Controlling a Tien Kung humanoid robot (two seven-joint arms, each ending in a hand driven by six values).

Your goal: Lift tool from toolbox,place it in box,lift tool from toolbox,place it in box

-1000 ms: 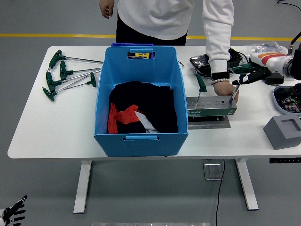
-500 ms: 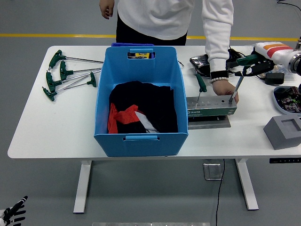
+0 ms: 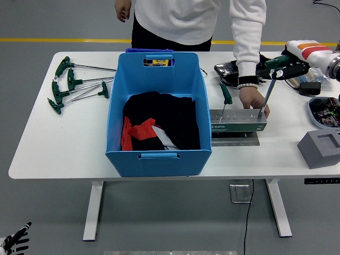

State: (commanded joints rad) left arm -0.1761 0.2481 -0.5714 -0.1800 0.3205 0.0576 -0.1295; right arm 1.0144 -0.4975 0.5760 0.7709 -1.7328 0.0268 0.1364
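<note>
White table [image 3: 64, 138]: blue box [image 3: 158, 154] parked at center, green T-handle tools [image 3: 74, 85] left at 10 o'clock, toolbox [image 3: 237, 125] at 3.

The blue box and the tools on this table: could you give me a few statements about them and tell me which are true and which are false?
1. The blue box holds dark cloth with a red patch. True.
2. The robot's right hand grips the green handle of a T-handle tool whose shaft reaches down to the metal tool rack. True.
3. The person's hand is lifting the blue box. False: it rests on the tool rack, beside the shaft.
4. The loose green-handled tools lie to the right of the box. False: they lie on the table to its left.
5. The tool rack is empty. False: another green-handled tool stands in it.
</note>
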